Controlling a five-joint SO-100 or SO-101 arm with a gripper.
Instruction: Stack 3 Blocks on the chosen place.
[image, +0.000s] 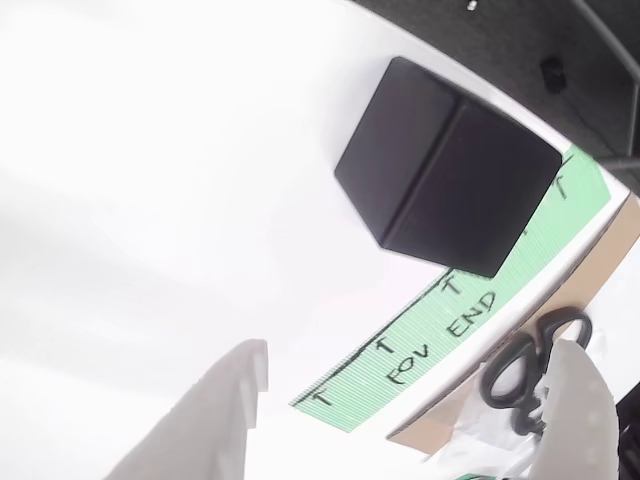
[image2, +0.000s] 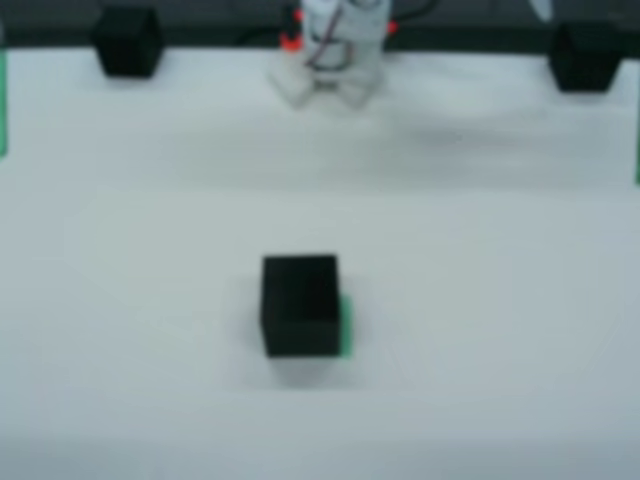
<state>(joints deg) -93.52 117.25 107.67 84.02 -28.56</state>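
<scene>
1. In the view that rides on the gripper, the white two-finger gripper (image: 400, 410) stands wide apart, its two pale fingers at the bottom edge with nothing between them and touching nothing
2. Beyond them in that view lies a matte black plastic cube (image: 445, 170) on the white table (image: 150, 180), just beside a long green striped strip (image: 440, 335) with handwritten marks; black-handled scissors (image: 530, 365) lie past the strip
3. In the still front view the white arm (image2: 335, 50) is at the far table edge, well apart from everything
4. There, one black cube (image2: 299, 305) sits mid-table on the green striped patch (image2: 344, 322), green showing at its right side
5. Two more black cubes rest at the far left (image2: 128, 40) and far right (image2: 585, 55) corners; broad bare table lies between
</scene>
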